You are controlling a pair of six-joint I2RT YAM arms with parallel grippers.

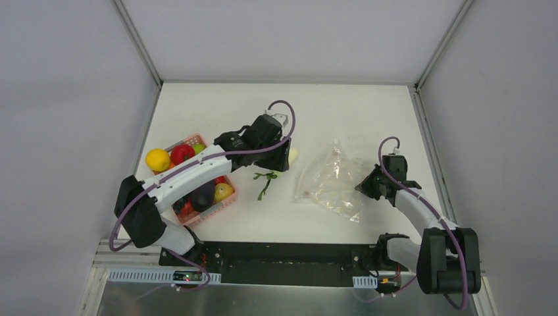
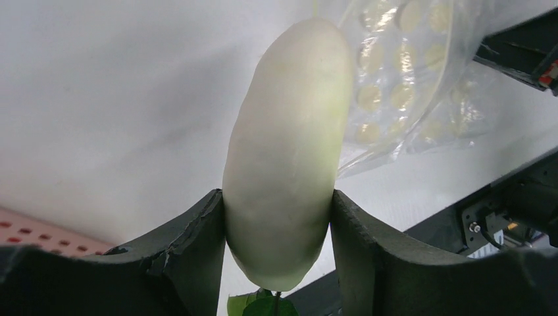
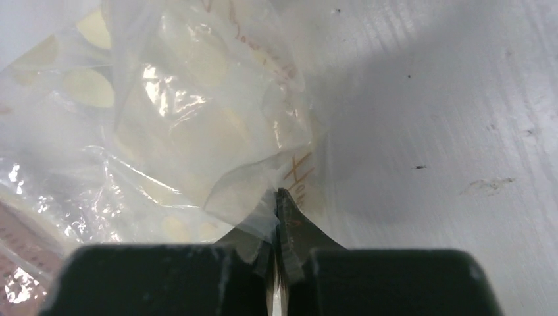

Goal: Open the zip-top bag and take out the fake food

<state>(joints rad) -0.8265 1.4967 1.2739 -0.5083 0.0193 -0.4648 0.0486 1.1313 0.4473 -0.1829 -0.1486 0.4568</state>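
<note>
The clear zip-top bag lies crumpled on the table at centre right; it looks empty. My right gripper is shut on the bag's right edge. My left gripper is shut on the white elongated vegetable, just left of the bag; its tip shows past the fingers. The small dark-green bunch by the left gripper is the vegetable's leafy top. The pink basket holds a yellow round fruit, a red tomato and a dark purple eggplant.
The pink basket stands at the left, partly under my left arm, with another yellowish fruit in it. White walls close the table at the back and sides. A black rail runs along the near edge.
</note>
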